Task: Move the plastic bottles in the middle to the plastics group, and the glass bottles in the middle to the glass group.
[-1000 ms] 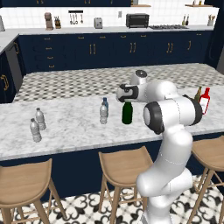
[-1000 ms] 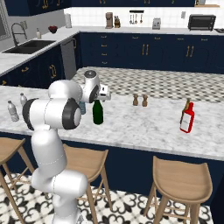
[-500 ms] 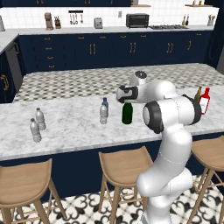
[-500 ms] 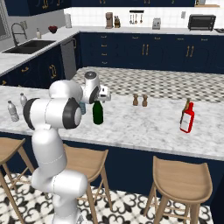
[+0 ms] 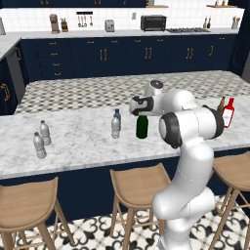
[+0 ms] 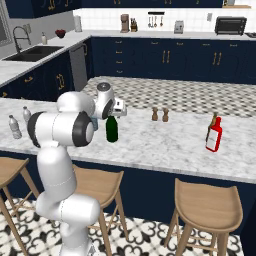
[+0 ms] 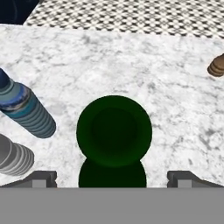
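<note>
Lowered slightly, open tool (image 7: 112,177) sits directly above green bottle (image 7: 113,131).

Four small water bottles stand on the surface: two grey ones (image 5: 41,139) as a pair near its left end, plus one grey bottle (image 5: 115,128) and one blue bottle (image 5: 117,116) toward the middle. There are three glass bottles: one green bottle (image 5: 141,126) in the middle, one red bottle (image 5: 228,113) and one brown bottle (image 5: 220,105) near the right end. Two small brown shakers (image 6: 159,114) stand toward the far edge. Three wooden stools (image 5: 138,180) line the near edge.
</note>
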Controlling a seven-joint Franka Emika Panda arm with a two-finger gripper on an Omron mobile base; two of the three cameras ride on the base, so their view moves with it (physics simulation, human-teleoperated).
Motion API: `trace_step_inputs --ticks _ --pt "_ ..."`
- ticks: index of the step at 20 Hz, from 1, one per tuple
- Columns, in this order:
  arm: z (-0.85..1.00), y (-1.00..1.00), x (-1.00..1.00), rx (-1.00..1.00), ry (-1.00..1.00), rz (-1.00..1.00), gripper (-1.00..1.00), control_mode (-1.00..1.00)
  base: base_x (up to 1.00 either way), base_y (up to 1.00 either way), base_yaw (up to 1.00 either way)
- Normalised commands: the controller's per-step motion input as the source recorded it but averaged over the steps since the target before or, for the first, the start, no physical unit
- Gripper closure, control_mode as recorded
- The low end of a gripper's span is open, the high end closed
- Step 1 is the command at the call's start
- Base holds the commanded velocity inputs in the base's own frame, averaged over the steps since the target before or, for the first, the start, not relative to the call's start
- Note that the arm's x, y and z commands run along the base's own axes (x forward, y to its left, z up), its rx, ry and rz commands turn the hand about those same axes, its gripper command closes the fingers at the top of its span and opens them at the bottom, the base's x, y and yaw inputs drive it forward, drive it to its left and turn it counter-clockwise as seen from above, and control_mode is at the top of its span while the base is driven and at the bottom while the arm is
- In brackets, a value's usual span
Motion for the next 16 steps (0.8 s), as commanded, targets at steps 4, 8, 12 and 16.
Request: trace_step_inputs --ticks 4,8,12,16 --pt "-0.12 0.0 0.05 0.0 0.0 0.0 -1.0 -1.0 0.0 0.0 0.0" --pt "-0.03 0.0 0.02 0.0 0.0 0.0 -1.0 -1.0 0.0 0.0 0.0" --pt "0.0 0.0 0.02 0.0 0.0 0.0 -1.0 -1.0 0.0 0.0 0.0" --pt "0.0 0.0 0.0 0.0 0.0 0.0 1.0 -1.0 0.0 0.0 0.0"
